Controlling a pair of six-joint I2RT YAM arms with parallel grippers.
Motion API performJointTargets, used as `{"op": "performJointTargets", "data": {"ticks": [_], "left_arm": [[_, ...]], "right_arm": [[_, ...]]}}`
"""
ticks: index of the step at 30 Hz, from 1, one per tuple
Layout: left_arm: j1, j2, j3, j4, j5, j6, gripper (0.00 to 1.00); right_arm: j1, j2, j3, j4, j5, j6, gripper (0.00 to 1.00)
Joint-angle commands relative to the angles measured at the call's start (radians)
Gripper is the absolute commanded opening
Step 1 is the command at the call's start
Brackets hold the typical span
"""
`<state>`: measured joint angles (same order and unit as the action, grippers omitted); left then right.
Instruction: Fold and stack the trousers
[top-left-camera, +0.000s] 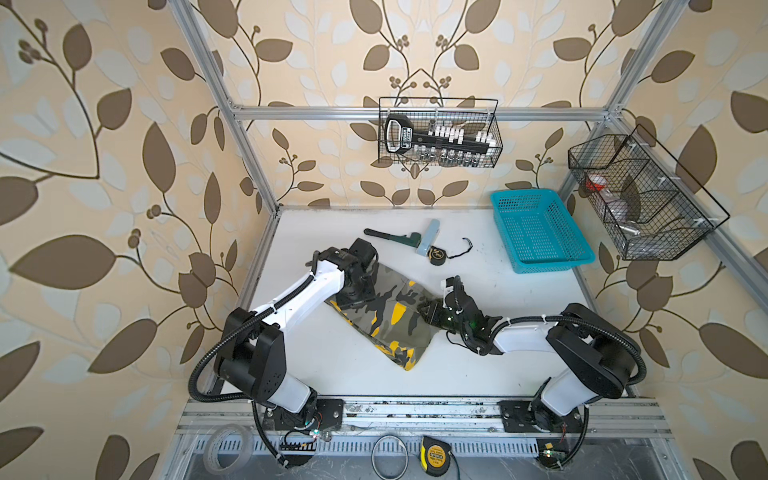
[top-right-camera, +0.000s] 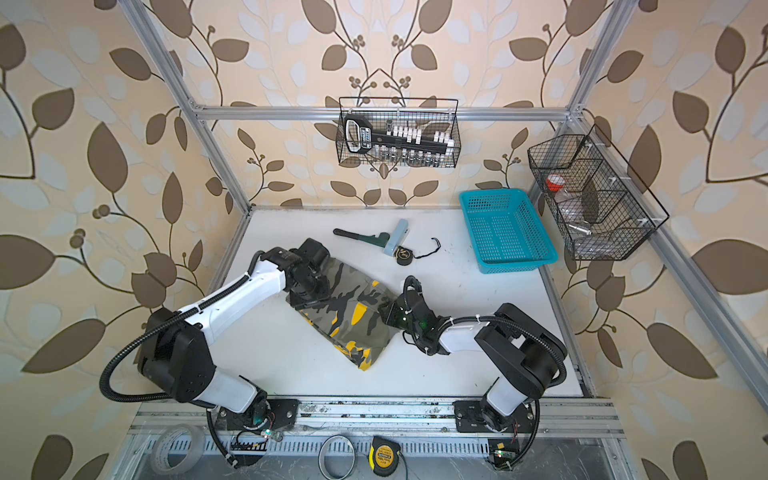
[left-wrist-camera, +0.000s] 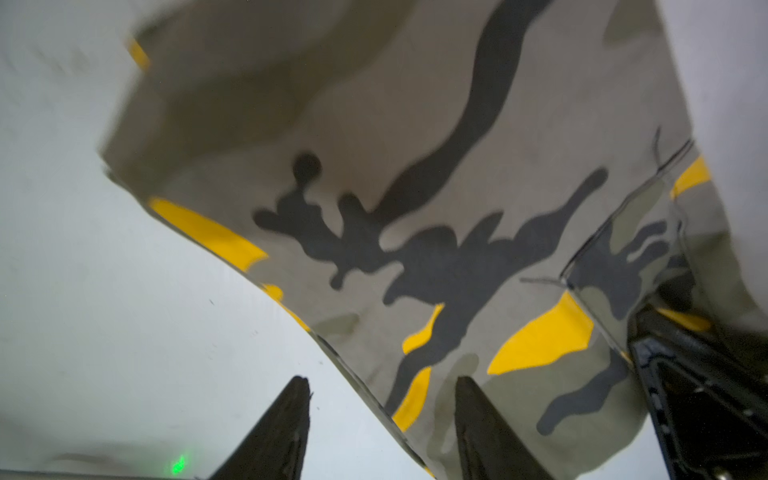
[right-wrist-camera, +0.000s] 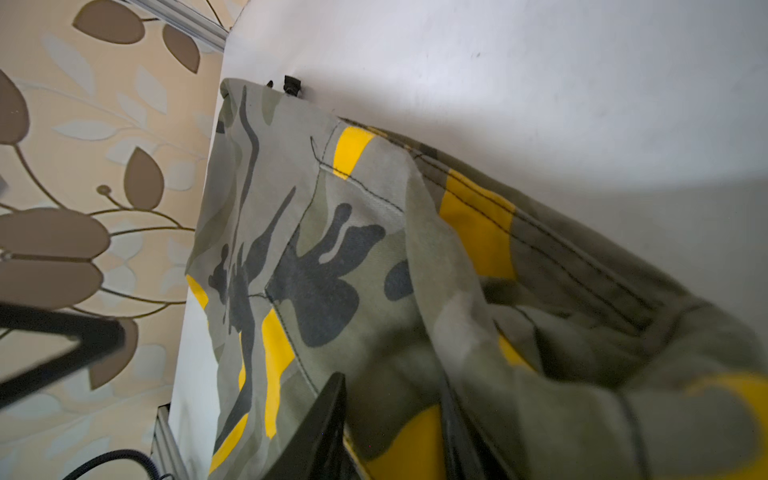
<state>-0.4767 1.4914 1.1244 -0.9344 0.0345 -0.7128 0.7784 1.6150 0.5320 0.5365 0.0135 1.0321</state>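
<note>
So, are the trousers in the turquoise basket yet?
No, the trousers lie on the white table, apart from the turquoise basket standing farther back.

Both top views look steeply down on the whole worktop (top-left-camera: 332, 370); both wrist views face the trousers (left-wrist-camera: 415, 187) from close.

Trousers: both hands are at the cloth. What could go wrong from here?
The trousers are bunched between the fingers of the right hand; backing away could drag the fold open. The open left hand straddles the cloth edge and may snag it. The tape measure lies close by and could get knocked.
</note>
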Motion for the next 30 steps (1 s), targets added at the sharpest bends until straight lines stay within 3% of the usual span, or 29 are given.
{"op": "performJointTargets", "data": {"ticks": [1,8,16,18,25,30], "left_arm": [[-0.049,-0.019,-0.063,0.121,0.040,-0.230,0.57],[-0.076,0.023,-0.221,0.259,0.053,-0.325,0.57],[0.006,0.133,-0.212,0.224,-0.069,-0.157,0.56],[0.044,0.156,-0.190,0.189,-0.130,-0.093,0.57],[0.173,0.304,-0.042,0.184,-0.152,0.082,0.56],[0.229,0.396,0.108,0.143,-0.182,0.151,0.56]], "right_arm": [[0.057,0.035,-0.048,-0.083,-0.034,0.138,0.39],[0.128,0.063,-0.084,0.026,-0.055,0.242,0.39],[0.164,0.059,-0.084,0.086,-0.090,0.260,0.42],[0.171,0.077,-0.078,0.101,-0.090,0.262,0.43],[0.194,0.223,0.028,0.268,-0.153,0.299,0.45],[0.199,0.164,0.143,0.113,-0.113,0.162,0.47]]}}
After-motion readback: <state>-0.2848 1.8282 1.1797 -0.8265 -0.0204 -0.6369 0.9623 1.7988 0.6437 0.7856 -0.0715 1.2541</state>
